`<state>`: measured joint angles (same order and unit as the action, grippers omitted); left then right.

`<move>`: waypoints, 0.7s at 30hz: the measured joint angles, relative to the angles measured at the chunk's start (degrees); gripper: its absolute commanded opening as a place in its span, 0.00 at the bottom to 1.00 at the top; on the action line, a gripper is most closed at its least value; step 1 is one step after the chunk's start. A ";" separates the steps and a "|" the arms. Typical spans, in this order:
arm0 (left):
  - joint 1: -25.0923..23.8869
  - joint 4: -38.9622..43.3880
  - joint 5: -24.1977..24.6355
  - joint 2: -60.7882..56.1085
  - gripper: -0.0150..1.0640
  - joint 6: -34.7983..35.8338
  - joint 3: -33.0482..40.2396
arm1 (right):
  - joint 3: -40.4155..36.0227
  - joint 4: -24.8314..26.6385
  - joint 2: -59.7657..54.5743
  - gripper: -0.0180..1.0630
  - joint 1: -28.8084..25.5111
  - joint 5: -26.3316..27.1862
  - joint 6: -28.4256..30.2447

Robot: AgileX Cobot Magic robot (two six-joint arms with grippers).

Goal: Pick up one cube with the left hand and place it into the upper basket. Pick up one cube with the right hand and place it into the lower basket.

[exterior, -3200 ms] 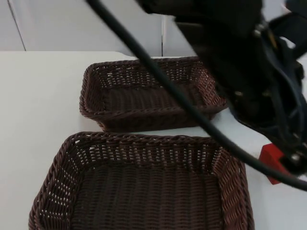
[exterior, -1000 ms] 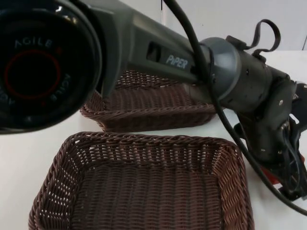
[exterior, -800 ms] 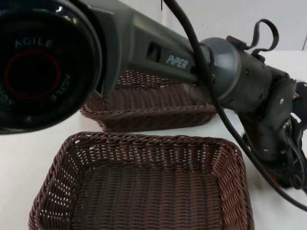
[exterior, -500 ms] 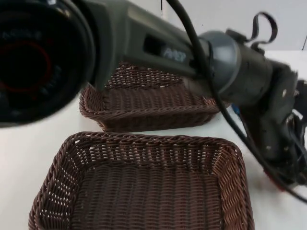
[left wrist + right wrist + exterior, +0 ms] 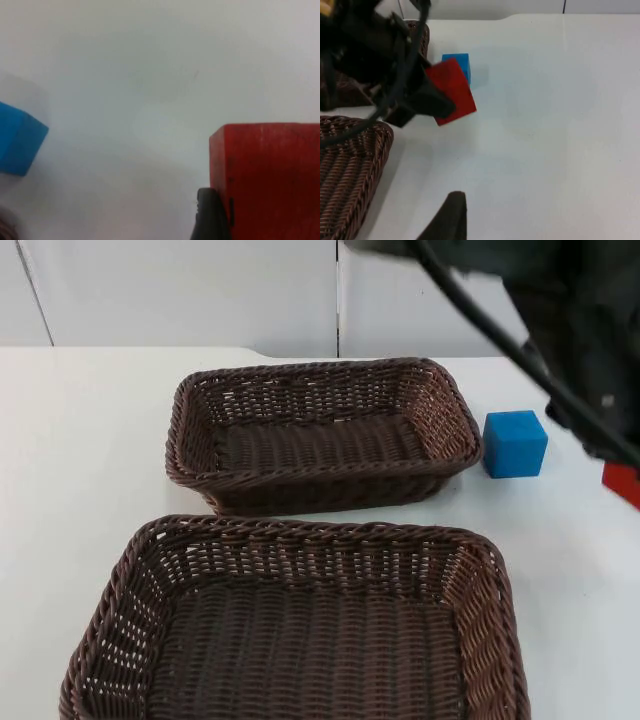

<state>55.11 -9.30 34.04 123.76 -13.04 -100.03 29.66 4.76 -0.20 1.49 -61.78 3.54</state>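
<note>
A blue cube point(image 5: 456, 64) sits just behind my left gripper point(image 5: 437, 105), whose fingers clamp the red cube point(image 5: 451, 92). I cannot tell my right gripper's point(image 5: 447, 217) state.

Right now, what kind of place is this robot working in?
Probably a lab or test bench, not a home: a bare white table ending at a grey partition wall, and plain practice props: two wicker baskets and a blue cube, with a red cube held in the left gripper.
</note>
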 measured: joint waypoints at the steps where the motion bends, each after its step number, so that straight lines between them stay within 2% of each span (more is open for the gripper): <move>1: 0.00 0.00 0.71 -0.87 0.01 0.00 0.00 | 0.00 0.00 0.00 0.99 0.00 0.00 0.00; 11: 0.00 0.13 3.75 -4.65 0.01 0.12 0.00 | 0.00 0.00 0.00 0.99 0.00 0.00 0.00; 21: 0.00 6.31 6.42 -5.12 0.01 5.15 0.00 | 0.00 0.00 0.00 0.99 0.00 0.00 0.00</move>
<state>55.11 -2.99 40.46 118.64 -7.89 -100.03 29.66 4.76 -0.20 1.49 -61.78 3.54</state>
